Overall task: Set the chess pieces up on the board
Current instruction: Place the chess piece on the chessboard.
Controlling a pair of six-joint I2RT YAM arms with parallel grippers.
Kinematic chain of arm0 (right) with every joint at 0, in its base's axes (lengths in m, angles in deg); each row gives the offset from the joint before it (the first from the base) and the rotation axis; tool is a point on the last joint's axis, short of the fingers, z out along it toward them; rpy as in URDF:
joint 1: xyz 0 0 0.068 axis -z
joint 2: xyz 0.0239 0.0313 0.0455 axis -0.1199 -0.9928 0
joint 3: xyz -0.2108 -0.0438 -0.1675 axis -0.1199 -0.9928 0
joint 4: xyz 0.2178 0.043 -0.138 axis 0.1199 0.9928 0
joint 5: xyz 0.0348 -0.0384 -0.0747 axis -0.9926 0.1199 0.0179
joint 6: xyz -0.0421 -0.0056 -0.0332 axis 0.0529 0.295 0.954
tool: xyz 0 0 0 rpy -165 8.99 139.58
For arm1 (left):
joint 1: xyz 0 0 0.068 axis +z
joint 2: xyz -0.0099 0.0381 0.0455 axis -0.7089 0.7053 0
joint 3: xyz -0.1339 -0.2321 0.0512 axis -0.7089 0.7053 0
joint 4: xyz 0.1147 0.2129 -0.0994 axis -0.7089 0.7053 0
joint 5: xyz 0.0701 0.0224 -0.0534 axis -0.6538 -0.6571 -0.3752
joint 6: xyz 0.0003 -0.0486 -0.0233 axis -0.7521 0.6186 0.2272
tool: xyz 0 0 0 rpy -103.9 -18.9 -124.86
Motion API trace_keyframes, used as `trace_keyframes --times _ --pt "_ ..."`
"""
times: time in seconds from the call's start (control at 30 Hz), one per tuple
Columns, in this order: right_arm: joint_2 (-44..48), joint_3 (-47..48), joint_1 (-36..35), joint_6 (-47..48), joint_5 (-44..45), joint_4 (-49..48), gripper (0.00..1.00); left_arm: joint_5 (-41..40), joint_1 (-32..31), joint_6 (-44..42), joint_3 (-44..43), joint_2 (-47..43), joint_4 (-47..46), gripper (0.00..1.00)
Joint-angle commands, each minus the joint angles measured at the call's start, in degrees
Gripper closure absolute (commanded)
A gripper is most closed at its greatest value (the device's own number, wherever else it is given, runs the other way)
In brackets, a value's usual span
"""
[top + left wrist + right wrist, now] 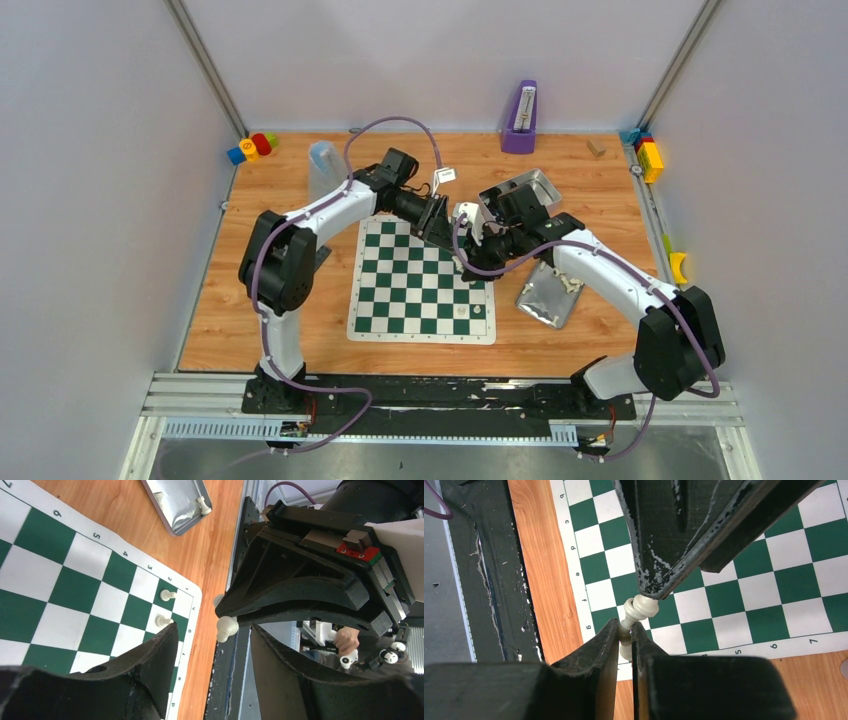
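While pinching a piece [640, 607] by its stem, R gripper [625, 630] hangs over the board's [400, 280] 3 o'clock side. L gripper [214, 630], jaws wide, has one finger at its head. 2 more pieces [166, 595] stand near the 5 o'clock corner.

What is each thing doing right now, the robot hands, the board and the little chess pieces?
Board, unfolded and lying flat.
Held chess piece, pinched in the air over the board's edge.
Right hand, shut on the held chess piece.
Left hand, open, close by the held chess piece.
Two chess pieces on the board, standing upright near its edge.
Tin, open, a piece lying inside.
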Motion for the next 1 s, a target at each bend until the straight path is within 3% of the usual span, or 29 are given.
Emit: trace_keyframes --times 0.0,0.97 --pt "0.2 2.2 -0.5 -0.4 0.6 -1.9 0.99 2.1 -1.0 -1.3 -2.3 0.7 2.7 0.38" --pt "0.4 2.1 -0.6 -0.9 2.3 -1.8 1.0 2.7 -2.0 -4.8 -5.0 2.7 7.5 0.62"
